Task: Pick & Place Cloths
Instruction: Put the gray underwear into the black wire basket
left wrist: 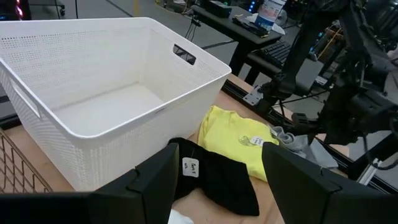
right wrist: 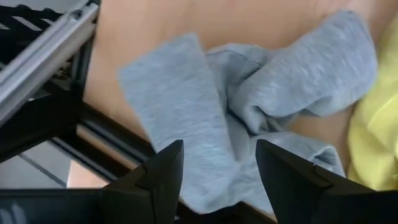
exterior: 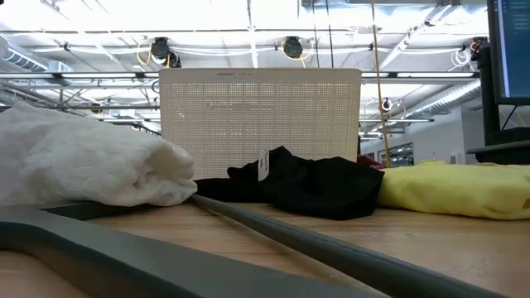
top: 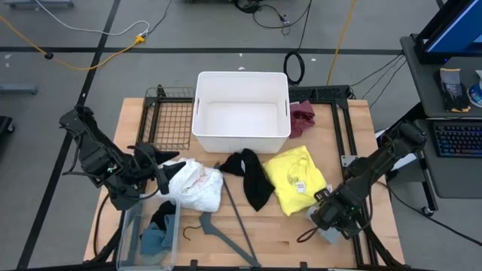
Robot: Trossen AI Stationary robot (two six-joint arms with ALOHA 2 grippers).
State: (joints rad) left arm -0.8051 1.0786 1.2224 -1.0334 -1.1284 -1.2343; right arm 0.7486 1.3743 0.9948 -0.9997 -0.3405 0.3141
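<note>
The white cloth [top: 194, 185] lies bunched on the table left of centre, with the black cloth [top: 254, 178] and the yellow tagged cloth [top: 298, 179] to its right. The maroon cloth [top: 303, 114] rests by the basket's right wall. My left gripper [top: 161, 172] is open at the white cloth's left edge; its wrist view looks over the black cloth [left wrist: 217, 180]. My right gripper [right wrist: 219, 167] is open just above the crumpled grey cloth [right wrist: 249, 106] at the table's near right corner [top: 328, 232]. A teal-blue cloth [top: 153, 242] and another dark one lie in a clear bin.
A white perforated basket [top: 241, 84] stands at the far middle, with a black wire rack [top: 172, 120] to its left. The thin grey hanger [top: 235, 217] lies across the near middle. The clear bin [top: 129, 226] sits at the near left corner. The grey cloth lies on the table by a metal rail [right wrist: 43, 56].
</note>
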